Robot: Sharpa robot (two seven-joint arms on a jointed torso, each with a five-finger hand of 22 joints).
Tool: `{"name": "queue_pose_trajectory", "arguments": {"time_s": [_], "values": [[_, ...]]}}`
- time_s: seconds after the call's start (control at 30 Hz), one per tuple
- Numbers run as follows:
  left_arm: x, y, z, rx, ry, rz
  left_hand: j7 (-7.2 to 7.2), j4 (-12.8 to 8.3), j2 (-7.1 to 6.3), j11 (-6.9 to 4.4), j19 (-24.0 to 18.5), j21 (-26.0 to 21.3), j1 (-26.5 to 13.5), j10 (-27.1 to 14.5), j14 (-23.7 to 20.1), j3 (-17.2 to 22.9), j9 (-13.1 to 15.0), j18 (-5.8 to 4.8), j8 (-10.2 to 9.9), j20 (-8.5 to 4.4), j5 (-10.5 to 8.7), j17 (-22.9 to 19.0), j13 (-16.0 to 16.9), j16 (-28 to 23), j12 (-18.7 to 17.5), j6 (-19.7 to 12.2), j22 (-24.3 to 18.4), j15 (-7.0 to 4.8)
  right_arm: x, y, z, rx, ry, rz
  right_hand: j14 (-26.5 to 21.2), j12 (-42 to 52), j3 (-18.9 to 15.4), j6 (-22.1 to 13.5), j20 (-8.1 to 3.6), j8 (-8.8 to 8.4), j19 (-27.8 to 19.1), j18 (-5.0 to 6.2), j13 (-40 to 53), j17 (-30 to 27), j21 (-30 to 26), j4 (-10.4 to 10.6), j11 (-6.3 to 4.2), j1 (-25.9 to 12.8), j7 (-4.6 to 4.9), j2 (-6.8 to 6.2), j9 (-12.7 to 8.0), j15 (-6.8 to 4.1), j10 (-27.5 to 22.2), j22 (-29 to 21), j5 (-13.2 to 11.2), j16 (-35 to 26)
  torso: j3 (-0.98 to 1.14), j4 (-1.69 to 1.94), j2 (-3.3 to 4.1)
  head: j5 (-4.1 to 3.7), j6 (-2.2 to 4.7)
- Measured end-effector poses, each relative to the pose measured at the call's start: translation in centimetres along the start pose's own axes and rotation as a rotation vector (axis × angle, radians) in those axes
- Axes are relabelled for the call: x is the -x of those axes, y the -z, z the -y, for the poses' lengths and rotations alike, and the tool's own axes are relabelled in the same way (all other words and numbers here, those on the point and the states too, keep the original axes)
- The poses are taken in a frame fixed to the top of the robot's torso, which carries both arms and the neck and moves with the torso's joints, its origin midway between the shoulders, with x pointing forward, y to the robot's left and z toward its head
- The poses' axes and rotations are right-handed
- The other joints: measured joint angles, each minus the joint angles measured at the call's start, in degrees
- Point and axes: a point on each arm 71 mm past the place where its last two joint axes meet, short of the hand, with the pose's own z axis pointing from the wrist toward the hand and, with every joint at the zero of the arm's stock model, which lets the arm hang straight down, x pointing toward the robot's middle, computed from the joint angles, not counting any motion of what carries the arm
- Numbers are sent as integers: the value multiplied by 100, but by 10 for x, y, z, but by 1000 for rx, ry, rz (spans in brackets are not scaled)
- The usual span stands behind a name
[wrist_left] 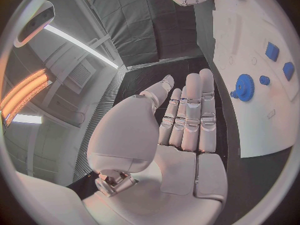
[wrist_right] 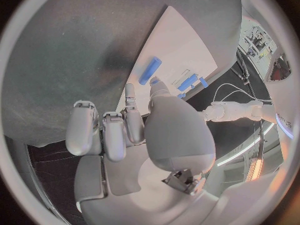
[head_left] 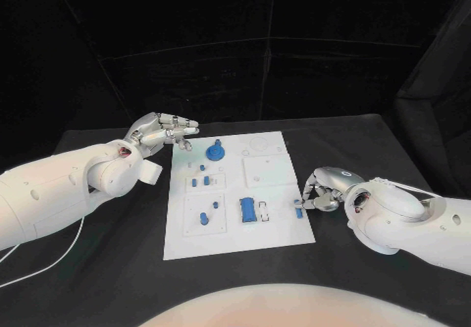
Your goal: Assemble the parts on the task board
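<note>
The board (head_left: 239, 197) lies flat at mid-table (head_left: 98, 272), long side running away from the robot.

Parts on it, head view: a blue gear (head_left: 216, 150) stands near the far left corner. Small blue pegs (head_left: 201, 181) sit in the left column below it, and two more pegs sit in the near left panel. A blue block (head_left: 248, 209) stands in the near middle, with a white piece (head_left: 265, 210) just beside it. A narrow blue bar (head_left: 299, 212) lies at the right edge.

Left hand (head_left: 162, 131): raised at the far left corner of the board, beside the gear but apart from it. In the left wrist view the fingers (wrist_left: 192, 116) are straight and side by side, the thumb set off from them, and the palm holds nothing. The same view shows the gear (wrist_left: 243, 87) on the board (wrist_left: 262, 120) just beyond the fingertips.

Right hand (head_left: 324, 192): raised at the right edge of the board, next to the bar. Fingers (wrist_right: 112, 132) are curled downward (right wrist view). The thumb tip reaches toward the bar (wrist_right: 150, 70) at the board's rim. Whether the hand touches or pinches the bar cannot be told.
</note>
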Motion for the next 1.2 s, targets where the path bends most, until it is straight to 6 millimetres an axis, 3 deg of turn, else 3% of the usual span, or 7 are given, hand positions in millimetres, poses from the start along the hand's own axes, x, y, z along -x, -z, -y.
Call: {"name": "queue_pose_trajectory", "arguments": {"time_s": [0.8, 1.0, 1.1, 1.2], "values": [[-1, -1, -1, 3, 0, -1, 0, 0, 0, 21, 0, 0, 0, -21, 0, 0, 0, 0, 0, 0, 0, 0, 0, 0, 0, 0, 1, 0, -9, -7, -15, 40, 43, -81, -21, -27, -87, 55, 0, 161, 0, 0, 0, -1, 0, -87, 0, 294, -30, 143, 162, -20, 0, 18, 85, 0, -7, 6, -1, 30, -26], [-1, 0, -1, 3, 1, -2, 0, 0, 0, 21, 0, 0, 0, -21, 0, 0, 0, 0, 0, 0, 0, 1, 0, 0, 0, 0, 1, 0, -10, -8, -20, 54, 60, -83, -21, -63, -30, 38, -33, 147, -9, -1, 5, -2, 0, -304, 0, 630, -39, 206, 208, -21, -1, 18, 111, 0, -7, 6, -1, 40, -31], [-1, 0, -1, 4, 1, -3, 0, 0, 0, 21, 0, 0, 0, -21, 0, 0, 0, 0, 0, 0, 0, 1, 0, 0, 0, 0, 2, 0, -10, -9, -23, 63, 70, -77, -17, -63, 183, -25, -41, 100, 0, -1, 56, -1, 0, -530, -20, 946, -21, 297, 213, -58, -23, 21, -204, 0, -7, 5, -1, 44, -31], [-1, 0, -1, 4, 1, -3, 0, 0, 0, 21, 0, 0, 0, -21, 0, 0, 0, 0, 0, 0, 0, 1, 0, 0, 0, 0, 2, 0, -9, -9, -25, 72, 79, -72, -20, -109, 460, -61, -61, 18, 20, -1, 63, -2, 0, -720, -41, 1067, -23, 255, 208, -61, -44, 27, -419, 0, -5, 5, -1, 51, -28]]}}
